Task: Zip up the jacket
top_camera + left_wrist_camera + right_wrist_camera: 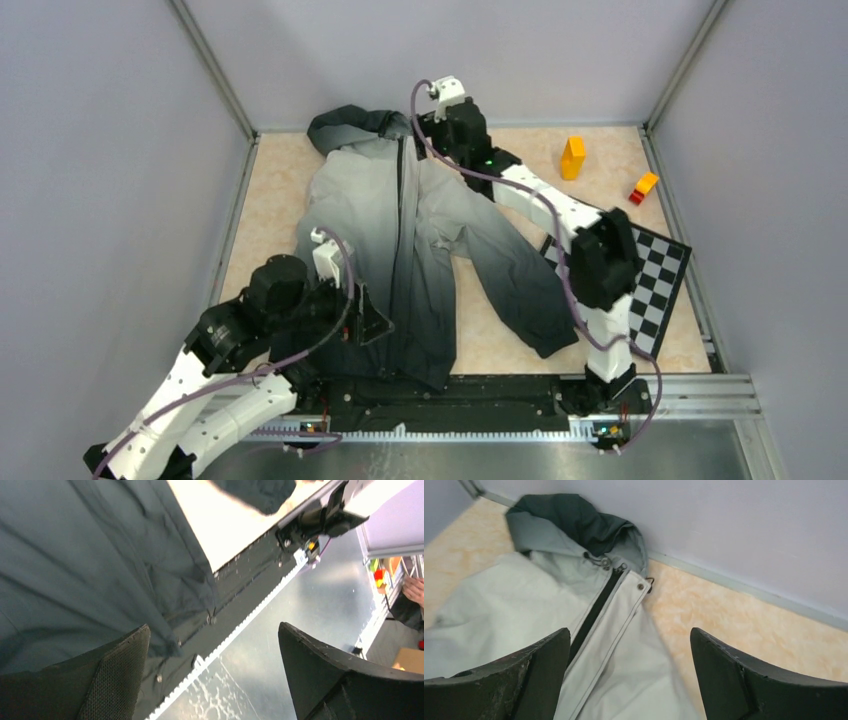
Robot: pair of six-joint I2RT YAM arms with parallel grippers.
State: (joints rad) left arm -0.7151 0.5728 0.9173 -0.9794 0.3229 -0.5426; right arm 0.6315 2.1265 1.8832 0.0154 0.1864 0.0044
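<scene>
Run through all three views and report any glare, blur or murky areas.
Top external: even light, though the right arm is blurred and the black hem of the jacket melts into the dark base rail. Left wrist: soft overall, with glare on the metal sheet and murky jacket fabric. Right wrist: the zipper and hood read clearly, and the fingers of the right pincer look sharp.

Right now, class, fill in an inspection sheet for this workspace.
Surface: beige table.
Job's things: jacket lying flat, hood toward far wall; zipper looks closed near collar.
Clutter: orange block, red-and-yellow block, checkerboard, right of the jacket.
Hands: left hand open over the hem; right hand open above the collar.
Cables: purple cable along each arm.
Surroundings: grey walls on three sides.
</scene>
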